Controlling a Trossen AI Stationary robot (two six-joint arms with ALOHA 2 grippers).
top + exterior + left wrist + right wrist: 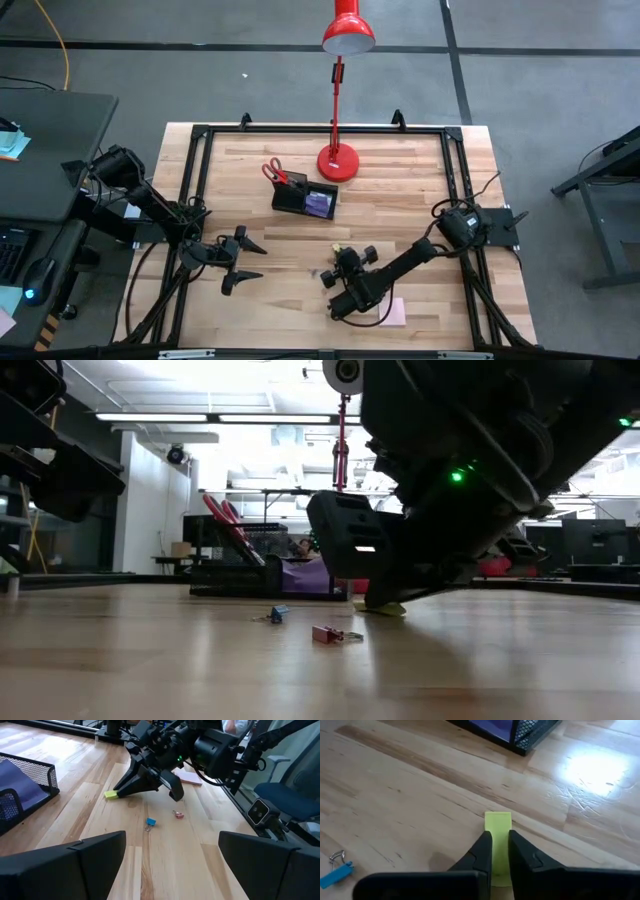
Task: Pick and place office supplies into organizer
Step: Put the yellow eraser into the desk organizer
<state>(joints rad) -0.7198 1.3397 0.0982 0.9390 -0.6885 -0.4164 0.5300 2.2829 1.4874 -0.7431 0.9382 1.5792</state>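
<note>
A small yellow block [498, 821] lies on the wooden table near its middle, with my right gripper [500, 844] shut on it; the left wrist view shows the block [111, 794] at the tips of my right gripper [121, 788]. The black mesh organizer [305, 198] stands farther back, holding red-handled scissors [275, 172] and a purple pad [320, 203]. A pink pad [393, 310] lies flat by the near edge. My left gripper [262, 261] waits open at the left, and nothing sits between its fingers. My right gripper pinches the yellow block's two long sides [498, 836] between its two fingers, at the end of the block nearest the gripper. The fingers slant down from the table's near right and lie along the block. The block's underside [385, 609] rests on the table.
A blue binder clip [150, 822] and a pink one [177, 814] lie loose on the table between the two grippers. The red lamp's base [337, 162] stands behind the organizer. A black frame rail [320, 128] runs around the tabletop.
</note>
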